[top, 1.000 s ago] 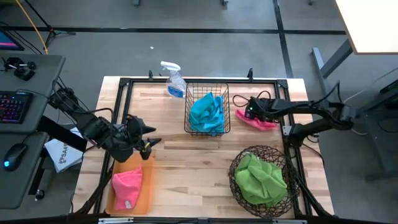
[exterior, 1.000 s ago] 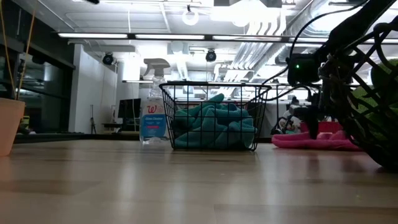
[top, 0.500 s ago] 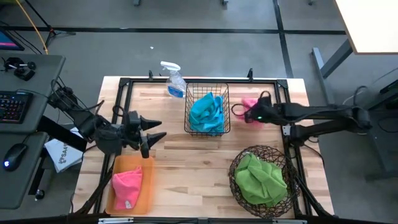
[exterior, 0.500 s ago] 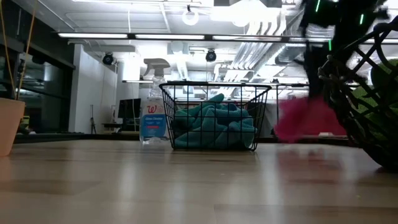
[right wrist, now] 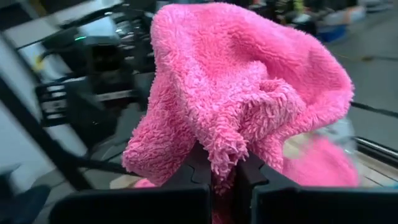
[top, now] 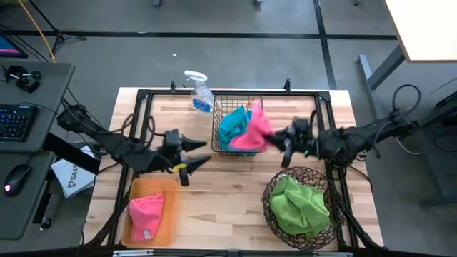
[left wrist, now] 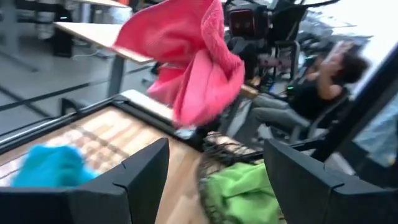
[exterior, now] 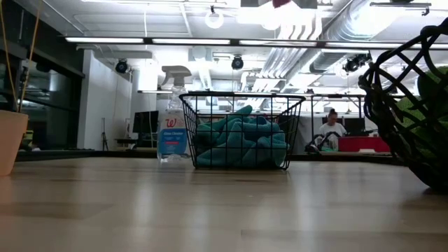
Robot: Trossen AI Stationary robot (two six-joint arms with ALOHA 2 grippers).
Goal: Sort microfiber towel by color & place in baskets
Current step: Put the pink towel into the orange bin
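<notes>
My right arm had swung left, off the far right of the surface [top: 214,189]. My right jaws [top: 280,139] were clenched on the pink towel [top: 251,132], lifted beside the wire basket [top: 217,125]. My left jaws [top: 191,161] hung released, nearer the orange tray [top: 169,214] awaiting it.

The pink towel [right wrist: 249,93] bunches over the right gripper [right wrist: 225,177], covering its fingertips and most of the bench beyond in the right wrist view. In the low view the round woven basket [exterior: 409,105] is cut by the picture's right edge. The teal towels [top: 232,128] in the wire basket [top: 220,146] are half hidden from above by that pink towel.
</notes>
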